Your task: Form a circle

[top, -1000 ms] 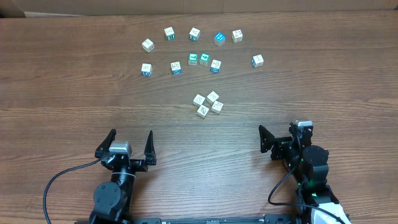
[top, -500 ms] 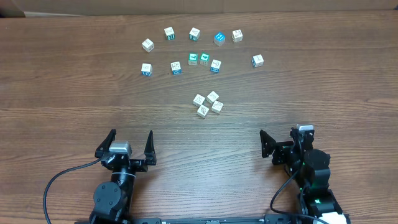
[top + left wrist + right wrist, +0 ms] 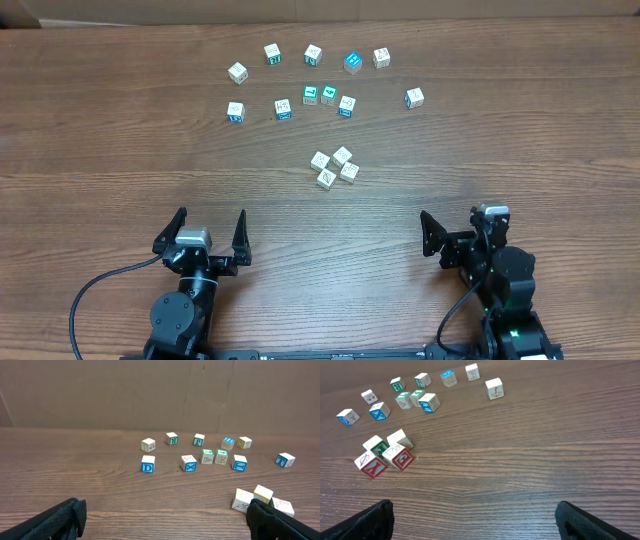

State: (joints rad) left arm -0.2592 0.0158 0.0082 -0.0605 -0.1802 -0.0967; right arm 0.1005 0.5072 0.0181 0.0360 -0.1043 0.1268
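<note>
Both arms are matte black. The left end effector (image 3: 212, 214) has two slim, tapered fingers (image 3: 178, 226) curved like horns, with a small silver-grey block (image 3: 192, 238) set between them. Nearer the counter's near edge sits a round black joint housing (image 3: 178, 314), and a thin black cable (image 3: 105, 283) loops off to its left. The right end effector (image 3: 452, 228) is of the same black build, with a grey block (image 3: 490, 211) on top. Small green lights (image 3: 489, 268) glow on its body, a second cable (image 3: 448, 312) curves along its left side, and a white part (image 3: 530, 354) shows at the near edge. In the wrist views the fingertips (image 3: 55, 521) look dull black and faintly grainy.
</note>
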